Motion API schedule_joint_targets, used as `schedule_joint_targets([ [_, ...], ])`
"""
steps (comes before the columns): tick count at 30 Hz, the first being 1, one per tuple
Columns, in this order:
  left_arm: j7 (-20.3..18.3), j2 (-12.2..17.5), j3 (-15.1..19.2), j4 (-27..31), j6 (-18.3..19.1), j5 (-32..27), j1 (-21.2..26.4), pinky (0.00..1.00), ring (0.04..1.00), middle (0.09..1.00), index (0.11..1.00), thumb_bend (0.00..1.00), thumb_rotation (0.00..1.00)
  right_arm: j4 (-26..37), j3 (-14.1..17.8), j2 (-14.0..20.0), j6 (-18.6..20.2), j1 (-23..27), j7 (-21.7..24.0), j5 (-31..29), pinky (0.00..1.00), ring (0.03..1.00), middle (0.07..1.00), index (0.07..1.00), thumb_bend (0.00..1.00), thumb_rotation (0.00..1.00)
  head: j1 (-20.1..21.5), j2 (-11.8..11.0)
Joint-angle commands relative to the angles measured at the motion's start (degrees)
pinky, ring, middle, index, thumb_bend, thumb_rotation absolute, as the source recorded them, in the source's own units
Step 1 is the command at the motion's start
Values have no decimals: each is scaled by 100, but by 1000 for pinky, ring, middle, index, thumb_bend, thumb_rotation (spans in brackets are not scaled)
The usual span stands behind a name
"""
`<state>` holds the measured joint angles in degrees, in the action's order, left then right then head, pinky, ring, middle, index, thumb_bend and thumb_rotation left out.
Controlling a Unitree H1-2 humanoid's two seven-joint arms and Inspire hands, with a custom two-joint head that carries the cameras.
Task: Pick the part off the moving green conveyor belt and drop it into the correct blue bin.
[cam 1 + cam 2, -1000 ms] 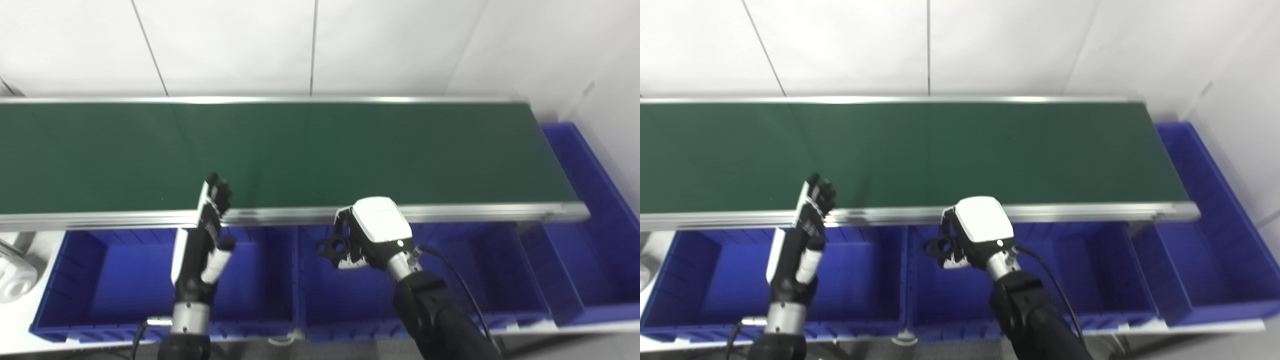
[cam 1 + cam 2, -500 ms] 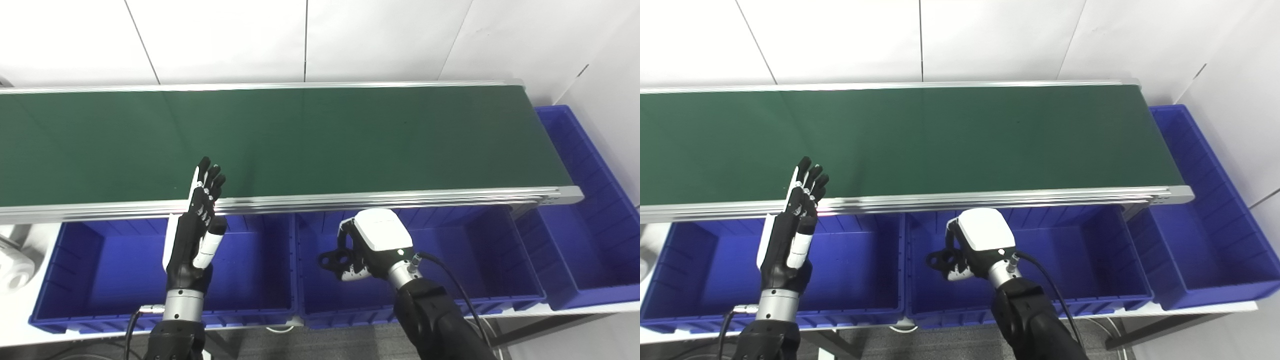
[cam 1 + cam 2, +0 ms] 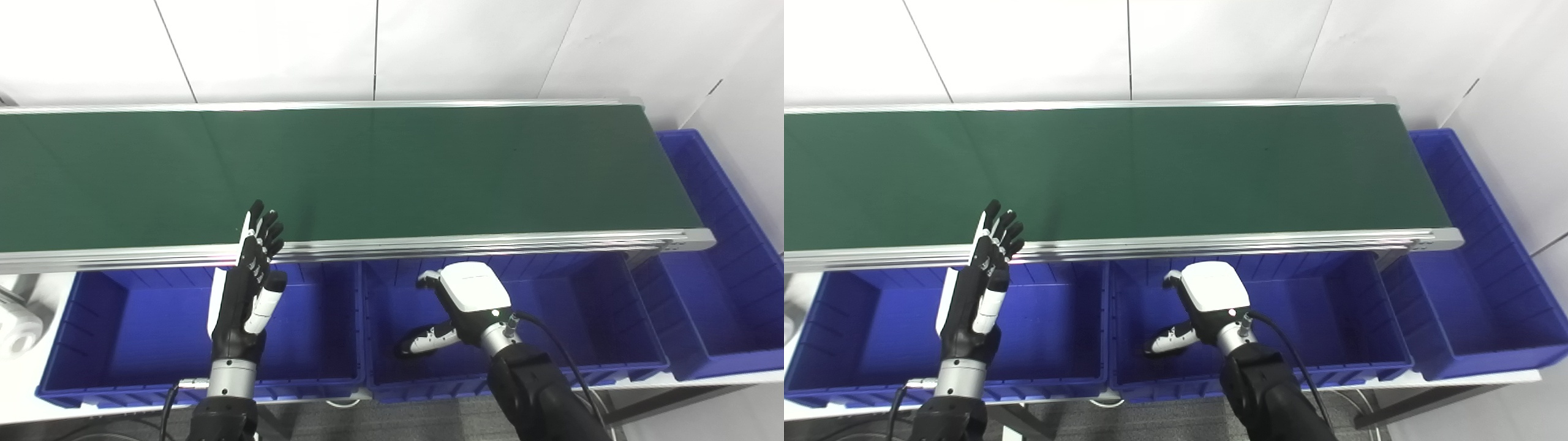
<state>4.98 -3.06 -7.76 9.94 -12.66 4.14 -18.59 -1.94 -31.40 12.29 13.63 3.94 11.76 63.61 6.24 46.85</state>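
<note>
My right hand [image 3: 467, 301] hangs low inside the middle blue bin [image 3: 563, 324], open, with its fingers spread and its thumb [image 3: 429, 339] stretched out to the left. Nothing sits in its grasp. A dark shape lies at the thumb's tip on the bin floor; I cannot tell whether it is the black part or the thumb's own end. My left hand [image 3: 248, 288] stands upright and open over the left blue bin [image 3: 141, 331], its fingertips reaching past the conveyor's front rail. The green conveyor belt [image 3: 429, 171] carries nothing in view.
A larger blue bin [image 3: 723, 306] stands at the belt's right end. A white object [image 3: 15, 331] lies at the left edge beside the left bin. The belt's silver rail [image 3: 490, 242] runs just above the bins. White wall panels stand behind the belt.
My right hand has sunk a little into the middle bin and opened; the black part it held is out of its fingers. The left hand barely moved. The camera shifted earlier.
</note>
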Motion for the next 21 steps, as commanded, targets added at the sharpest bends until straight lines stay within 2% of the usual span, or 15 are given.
schedule_joint_targets([
  [1,-41,-9,2,26,-275,76,32,927,942,961,1000,791,900,92,102,-75,-80,14,-186,-186,628,845,937,895,1000,783,-2,0],
  [5,9,-41,-16,-169,-436,208,32,931,938,959,1000,805,908,254,313,-155,32,-48,-67,-561,643,852,932,894,1000,802,-121,-177],
  [8,46,-86,-45,-384,-667,323,19,928,936,958,1000,799,921,574,545,-233,191,-137,166,-936,632,842,922,893,1000,794,-356,-461],
  [9,71,-113,-54,-490,-772,362,16,929,933,955,1000,798,921,731,643,-270,290,-184,304,-1096,621,838,922,898,1000,796,-477,-620],
  [10,99,-135,-56,-580,-869,412,12,927,927,951,1000,799,919,947,751,-324,444,-242,481,-1295,615,844,929,906,1000,808,-500,-652],
  [13,147,-204,-87,-833,-1112,500,-5,929,925,950,1000,808,911,1527,1105,-493,876,-490,885,-2025,624,840,926,909,1000,829,-766,-1030],
  [14,161,-222,-93,-906,-1191,520,-8,935,925,950,1000,811,900,1705,1184,-507,926,-587,963,-2240,631,832,918,907,1000,853,-784,-1060],
  [15,180,-243,-99,-997,-1277,537,-7,935,924,949,1000,813,894,1836,1258,-511,910,-694,981,-2449,642,826,909,907,998,883,-893,-1239],
  [16,194,-258,-100,-1056,-1334,551,-4,937,925,950,1000,816,883,1916,1300,-508,897,-761,987,-2588,658,823,898,904,977,910,-893,-1239],
  [17,213,-275,-114,-1111,-1380,576,-12,938,924,951,1000,815,875,1946,1451,-577,740,-934,880,-2950,667,818,890,899,964,919,-998,-1415],
  [19,238,-294,-144,-1163,-1414,613,-30,935,922,951,1000,809,857,1775,1715,-701,230,-1212,556,-3604,693,807,873,885,924,914,-1059,-1520],
  [21,278,-304,-160,-1201,-1419,646,-44,931,920,949,1000,812,851,1360,1975,-834,-478,-1386,272,-4277,709,812,873,882,890,910,-1107,-1609],
])
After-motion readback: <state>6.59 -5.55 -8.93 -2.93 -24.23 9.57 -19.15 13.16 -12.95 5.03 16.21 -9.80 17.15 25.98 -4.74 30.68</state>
